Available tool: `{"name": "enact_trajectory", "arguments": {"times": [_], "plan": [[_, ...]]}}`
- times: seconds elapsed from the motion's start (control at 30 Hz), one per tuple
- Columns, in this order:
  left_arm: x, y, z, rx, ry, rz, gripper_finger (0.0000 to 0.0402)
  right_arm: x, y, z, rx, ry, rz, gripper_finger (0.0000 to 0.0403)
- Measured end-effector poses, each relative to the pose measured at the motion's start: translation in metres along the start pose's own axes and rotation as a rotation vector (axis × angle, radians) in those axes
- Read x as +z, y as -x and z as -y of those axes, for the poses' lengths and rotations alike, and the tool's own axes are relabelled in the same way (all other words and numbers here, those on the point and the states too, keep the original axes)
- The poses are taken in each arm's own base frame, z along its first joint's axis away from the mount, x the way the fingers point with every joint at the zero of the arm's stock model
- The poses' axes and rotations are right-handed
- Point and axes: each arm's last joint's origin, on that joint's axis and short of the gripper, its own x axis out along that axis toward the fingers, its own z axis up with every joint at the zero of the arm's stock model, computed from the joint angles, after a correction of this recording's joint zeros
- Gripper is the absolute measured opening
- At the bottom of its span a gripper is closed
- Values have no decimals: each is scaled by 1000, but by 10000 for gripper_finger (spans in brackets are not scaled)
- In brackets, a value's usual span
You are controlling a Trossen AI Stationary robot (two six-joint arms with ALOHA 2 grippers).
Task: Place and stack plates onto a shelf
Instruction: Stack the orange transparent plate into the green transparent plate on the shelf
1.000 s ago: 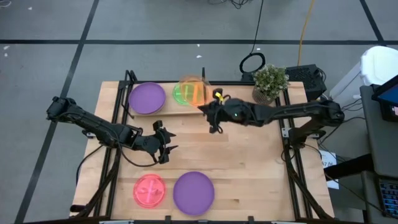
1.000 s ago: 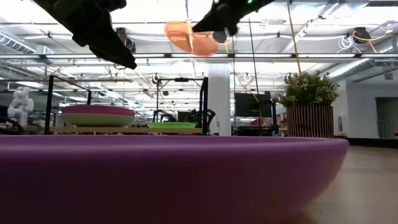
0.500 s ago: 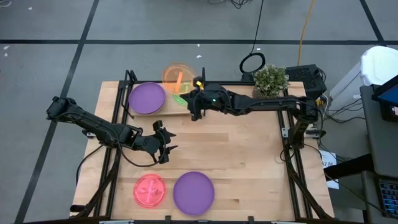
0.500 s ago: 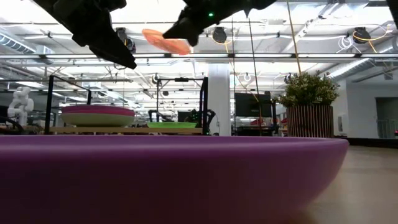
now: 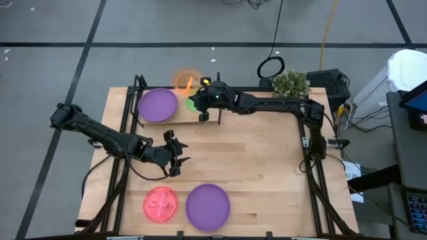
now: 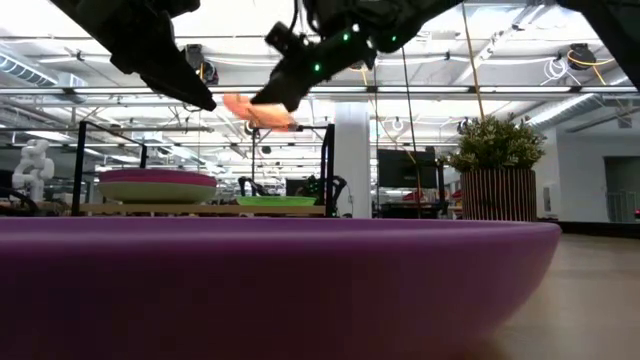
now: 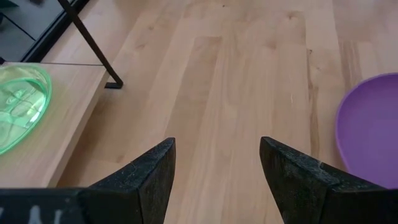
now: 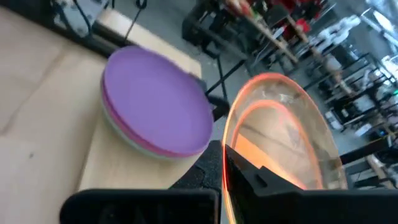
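My right gripper [image 5: 198, 93] is above the shelf [image 5: 185, 119] at the table's far side, shut on a translucent orange plate [image 5: 186, 79]. Below it a neon green plate [image 7: 17, 107] lies flat on the shelf board. To its left, a purple plate tops a stack [image 5: 158, 105] on the shelf. A pink-red plate [image 5: 160, 203] and a purple plate [image 5: 207, 206] lie at the near edge. My left gripper [image 5: 176, 156] hangs open above mid-table, touching nothing. My right gripper pinches the orange plate's rim [image 8: 231, 163] between its two fingers, one finger on each face, on the side of the plate nearest the arm. It reaches in from the table's right, nearly level. The plate is lifted clear and tilted, above the shelf [image 6: 200, 210].
Black upright rods [image 5: 218, 81] frame the shelf's ends. A potted plant [image 5: 289, 87] stands at the far right, beside the right arm. Bare wooden tabletop [image 5: 260, 167] lies between the shelf and the two near plates.
My right gripper has carried the orange plate toward the table's left and far edge, from beside the shelf's right end to above the shelf, sinking a little. The plate has stayed in its hold and now lies flatter. The left arm has kept still.
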Motion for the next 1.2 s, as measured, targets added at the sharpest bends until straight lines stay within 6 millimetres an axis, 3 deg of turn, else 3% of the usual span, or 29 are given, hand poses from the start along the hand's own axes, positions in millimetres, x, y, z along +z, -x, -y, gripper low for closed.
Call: {"name": "enact_trajectory", "arguments": {"times": [0.53, 0.73, 1.2], "plan": [[1, 0, 0, -1, 1, 6, 237, -26, -8, -9, 71, -99, -137, 0], [1, 0, 0, -1, 2, 6, 237, -42, -9, -21, 92, -118, -170, 0], [1, 0, 0, -1, 3, 6, 237, -61, -8, -35, 130, -171, -142, 0]]}}
